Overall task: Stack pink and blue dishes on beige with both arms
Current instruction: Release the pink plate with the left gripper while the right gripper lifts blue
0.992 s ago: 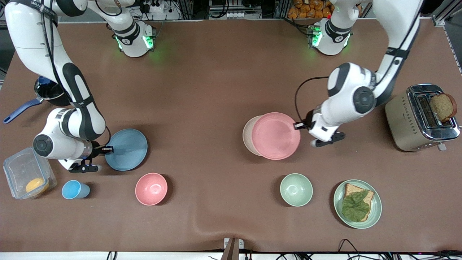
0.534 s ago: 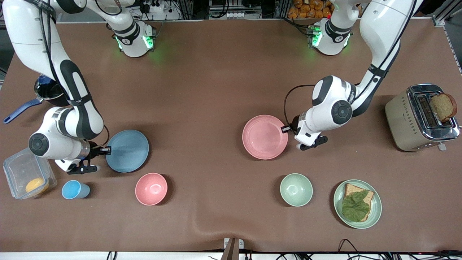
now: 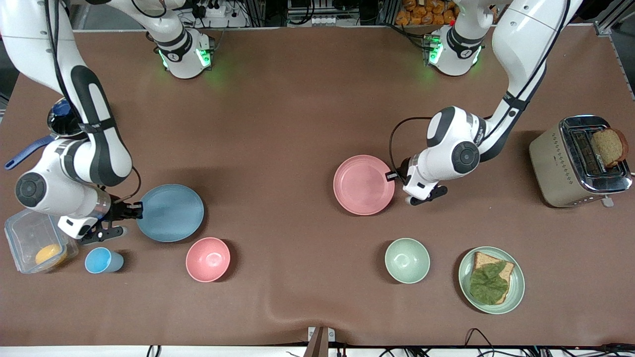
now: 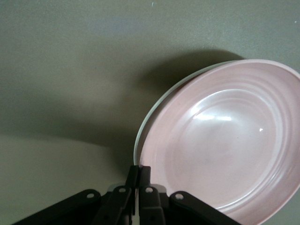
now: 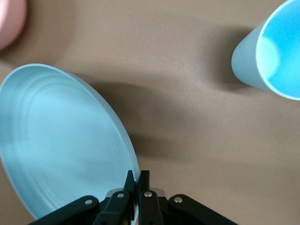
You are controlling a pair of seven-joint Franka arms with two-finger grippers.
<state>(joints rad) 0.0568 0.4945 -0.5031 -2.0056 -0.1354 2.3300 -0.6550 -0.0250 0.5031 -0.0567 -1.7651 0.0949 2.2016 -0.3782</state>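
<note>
Where the brown, felt-like counter reaches the right arm's end, a clear plastic box with rounded corners holds something orange, and a dark pan with a blue handle sits farther from the front camera. Just beside the box stands a small glossy blue cup. The right gripper has its thin black fingers pinched together on the rim of the blue plate, a flat, matte round dish with faint concentric rings; in the right wrist view its edge looks raised off the counter, casting a shadow beneath. A deeper, smooth pink bowl rests nearer the camera than that plate.

Toward the middle, the pink plate, matte and round with a low stepped rim, lies on the beige plate, which shows only as a pale sliver of rim in the left wrist view. The left gripper is clamped on the pink plate's rim, fingers closed tight. A rounded pale green bowl sits nearer the camera, beside a pale green plate carrying sliced bread topped with a crinkled leaf. At the left arm's end stands a boxy metallic toaster with brown bread in one slot.
</note>
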